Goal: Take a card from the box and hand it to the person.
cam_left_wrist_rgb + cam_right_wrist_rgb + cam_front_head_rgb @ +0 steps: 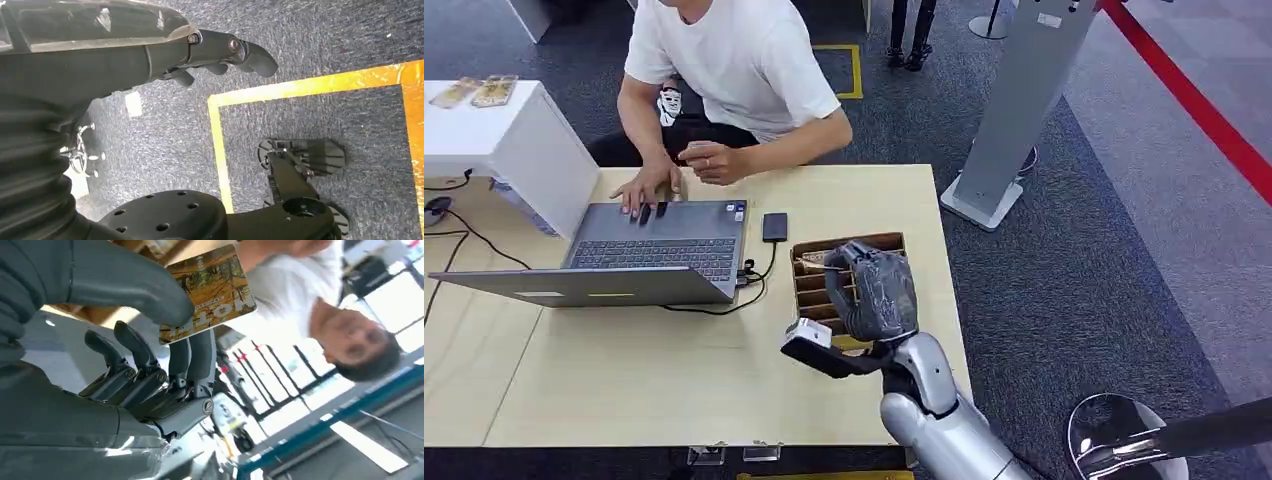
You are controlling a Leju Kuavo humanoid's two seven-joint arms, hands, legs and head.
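A brown cardboard box (845,243) with slotted dividers stands near the right edge of the wooden table (674,370). My right hand (873,291) hovers over the box and pinches a card (210,289) with a yellow-orange printed picture between thumb and fingers (195,355). In the head view the card (817,264) shows as a thin pale edge just left of the hand, above the box. The person (734,60) in a white shirt sits across the table, one hand (714,162) raised by the laptop. My left hand (227,52) hangs over the carpet and holds nothing.
An open grey laptop (654,250) lies on the table's left half with a small black device (774,226) cabled beside it. A white counter (494,130) stands at far left. A grey post (1014,110) rises right of the table, and the round metal base of a barrier post sits at lower right.
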